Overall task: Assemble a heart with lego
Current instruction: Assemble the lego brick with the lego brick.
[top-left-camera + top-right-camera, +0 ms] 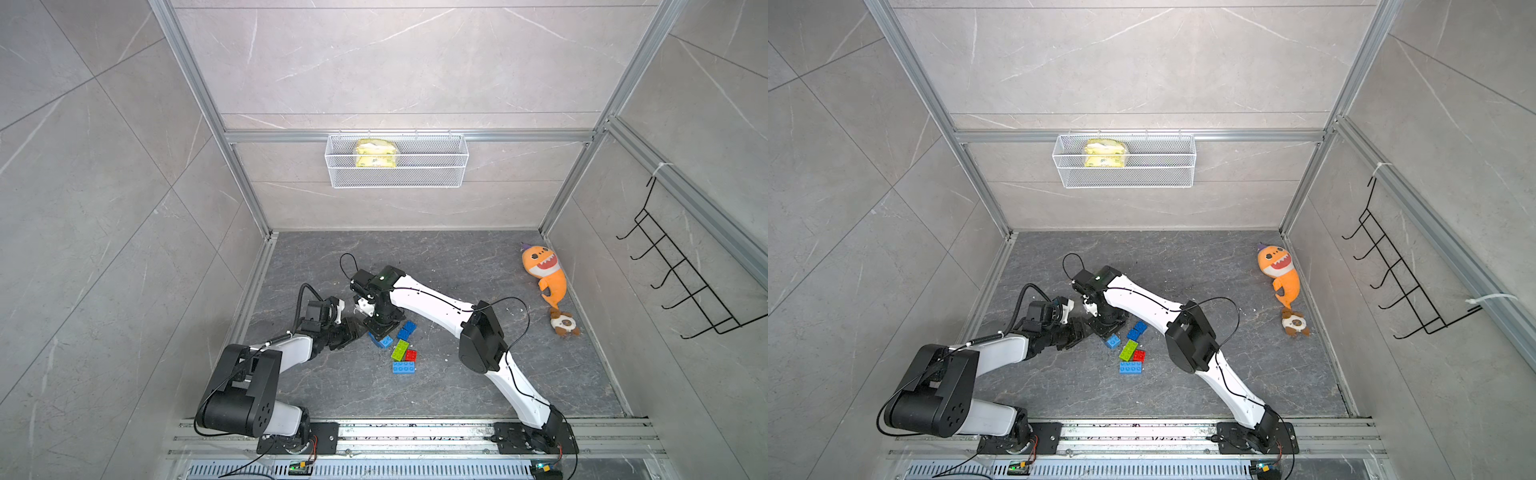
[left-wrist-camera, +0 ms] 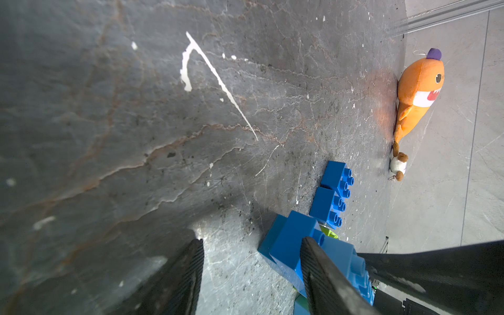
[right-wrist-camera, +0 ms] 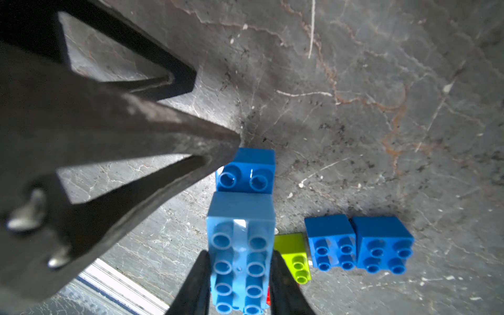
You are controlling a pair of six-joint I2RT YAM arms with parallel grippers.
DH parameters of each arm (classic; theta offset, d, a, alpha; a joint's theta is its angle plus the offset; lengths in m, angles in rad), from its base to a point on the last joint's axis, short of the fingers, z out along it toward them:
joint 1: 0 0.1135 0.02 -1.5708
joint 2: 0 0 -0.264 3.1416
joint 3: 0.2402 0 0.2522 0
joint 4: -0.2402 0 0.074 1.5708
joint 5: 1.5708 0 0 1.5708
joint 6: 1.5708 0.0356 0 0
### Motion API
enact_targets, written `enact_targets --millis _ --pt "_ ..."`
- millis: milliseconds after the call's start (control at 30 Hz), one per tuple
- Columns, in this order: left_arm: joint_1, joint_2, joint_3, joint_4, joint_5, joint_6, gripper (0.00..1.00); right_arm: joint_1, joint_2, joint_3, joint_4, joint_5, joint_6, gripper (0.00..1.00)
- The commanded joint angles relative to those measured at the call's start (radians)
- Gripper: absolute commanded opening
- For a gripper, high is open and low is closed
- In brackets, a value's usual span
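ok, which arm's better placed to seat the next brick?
Right, probably. The right gripper is shut on the light blue brick, right beside the small blue brick. The left gripper is open and empty beside them; it could brace.

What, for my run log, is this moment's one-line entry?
right claw: shut on light-blue brick | left claw: open, tip at dark-blue brick | green brick: ungripped

Robot lab test cell.
Aluminium-profile frame (image 1: 291, 136) around grey stone-look wall panels; left arm (image 1: 291, 349) and right arm (image 1: 432, 305) bolted to a rail (image 1: 415, 434) at the worktop (image 1: 457, 386) edge; wire basket (image 1: 432, 174) and black hook rack (image 1: 685, 261) on walls.
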Motion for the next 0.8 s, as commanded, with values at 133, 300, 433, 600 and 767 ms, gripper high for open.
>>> enact_targets --millis 133,300,433,600,767 --pt "-0.004 -0.036 -0.022 0.004 -0.015 -0.005 0.61 0.011 0.151 0.016 -0.061 0.016 -0.006 0.31" --pt "-0.005 -0.043 -0.024 0.005 -0.016 -0.008 0.61 0.011 0.165 0.092 -0.099 0.029 -0.004 0.31" --pt "-0.005 -0.062 -0.02 -0.009 -0.02 -0.008 0.61 0.017 0.171 0.192 -0.143 0.046 -0.001 0.35" --pt "-0.005 -0.113 -0.014 -0.057 -0.046 -0.001 0.61 0.023 0.099 0.211 -0.1 0.041 0.015 0.47" --pt "-0.005 -0.159 -0.012 -0.102 -0.073 0.005 0.61 0.023 0.014 0.178 -0.034 0.046 0.023 0.56"
